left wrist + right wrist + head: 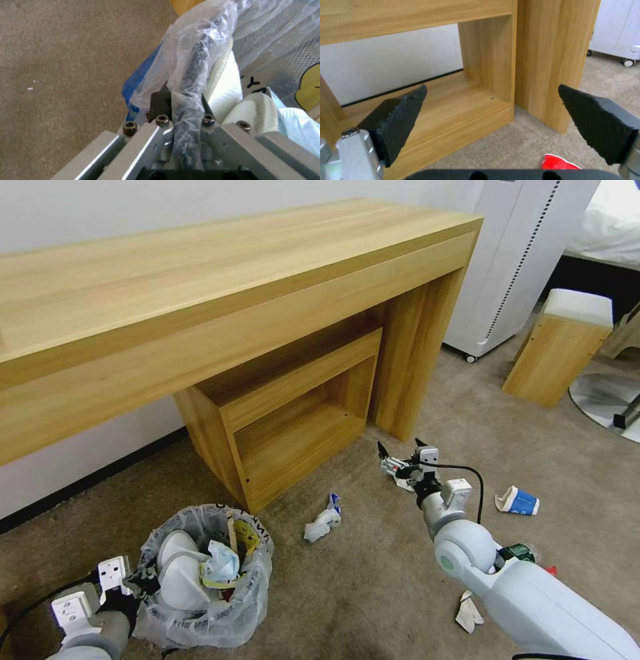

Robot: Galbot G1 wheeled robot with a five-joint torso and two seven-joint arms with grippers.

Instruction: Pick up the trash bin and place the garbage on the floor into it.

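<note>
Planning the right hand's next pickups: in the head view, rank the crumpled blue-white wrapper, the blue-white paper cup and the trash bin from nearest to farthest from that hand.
1. Crumpled blue-white wrapper, to the left of the right hand.
2. Blue-white paper cup, on its side to the hand's right, somewhat farther.
3. Trash bin, far left, gripped at the rim by the left hand.

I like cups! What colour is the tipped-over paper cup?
Blue and white paper cup, head view.

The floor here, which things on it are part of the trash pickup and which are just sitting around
Part of the job:
trash bin, left gripper shut on its rim
crumpled wrapper
blue-white cup
crumpled paper
green-labelled bottle
right gripper, open above the carpet

Just sitting around:
wooden desk
low shelf unit
white appliance
wooden stool
</note>
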